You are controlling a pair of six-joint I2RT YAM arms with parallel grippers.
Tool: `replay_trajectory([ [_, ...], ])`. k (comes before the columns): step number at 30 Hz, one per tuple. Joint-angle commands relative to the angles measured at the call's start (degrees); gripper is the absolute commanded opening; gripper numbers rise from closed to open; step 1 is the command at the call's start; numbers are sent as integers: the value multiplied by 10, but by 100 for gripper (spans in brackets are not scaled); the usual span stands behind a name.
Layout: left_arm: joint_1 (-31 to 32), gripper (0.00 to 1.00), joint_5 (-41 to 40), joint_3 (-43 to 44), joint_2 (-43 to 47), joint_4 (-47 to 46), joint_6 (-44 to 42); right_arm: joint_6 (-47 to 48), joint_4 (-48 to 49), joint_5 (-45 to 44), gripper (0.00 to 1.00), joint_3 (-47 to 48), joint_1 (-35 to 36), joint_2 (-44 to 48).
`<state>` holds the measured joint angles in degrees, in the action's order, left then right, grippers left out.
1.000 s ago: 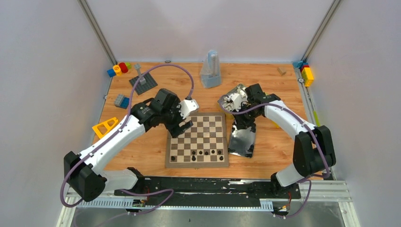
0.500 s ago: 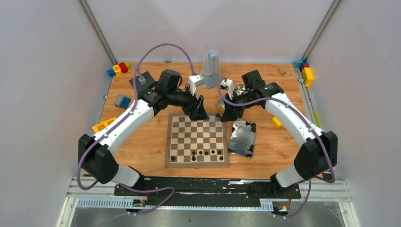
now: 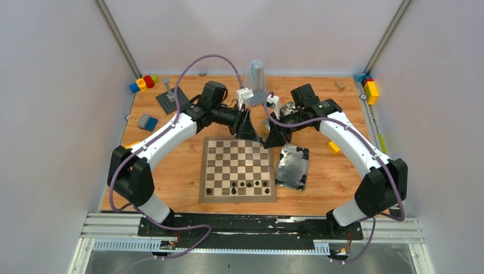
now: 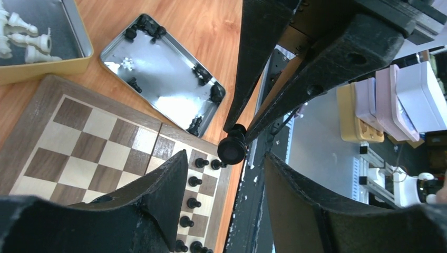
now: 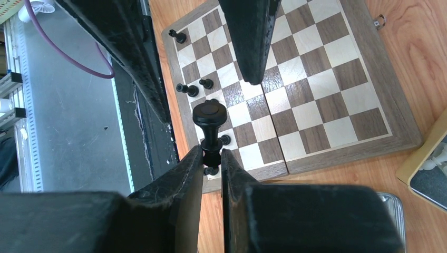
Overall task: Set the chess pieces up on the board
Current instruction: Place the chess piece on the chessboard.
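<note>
The board (image 3: 237, 160) lies at the table's middle, with several black chess pieces (image 3: 240, 185) along its near rows. High above its far edge, my right gripper (image 3: 271, 138) is shut on a black chess piece (image 5: 210, 117), pinched at one end between the fingers (image 5: 190, 174), its round end pointing outward. My left gripper (image 3: 251, 132) faces it, open. In the left wrist view that piece (image 4: 232, 149) hangs just off my left gripper's (image 4: 225, 158) fingertips and is not clamped by them. More black pieces lie in a shiny tin (image 4: 163, 79).
A gold-rimmed tin (image 4: 47, 66) holds white pieces beyond the board. The shiny tin (image 3: 293, 166) is right of the board. Toy blocks (image 3: 142, 84), a grey studded plate (image 3: 173, 100), a translucent container (image 3: 255, 80) and yellow blocks (image 3: 371, 90) stand along the far edge.
My left arm swung from over the board's left side to its far edge, facing the right gripper, and its jaws narrowed. The right gripper rose from the shiny tin with the piece, then held still.
</note>
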<state>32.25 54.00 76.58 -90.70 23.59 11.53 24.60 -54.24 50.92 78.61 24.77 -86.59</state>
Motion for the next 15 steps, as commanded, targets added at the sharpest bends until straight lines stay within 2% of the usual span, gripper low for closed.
replay_trajectory([
  [1, 1, 61, 34, 26, -10, -31, 23, 0, 0, 26, 3, 28, 5, 0],
  [15, 11, 52, 48, 22, -22, -42, 32, -5, 2, 14, 3, 25, 8, -2],
])
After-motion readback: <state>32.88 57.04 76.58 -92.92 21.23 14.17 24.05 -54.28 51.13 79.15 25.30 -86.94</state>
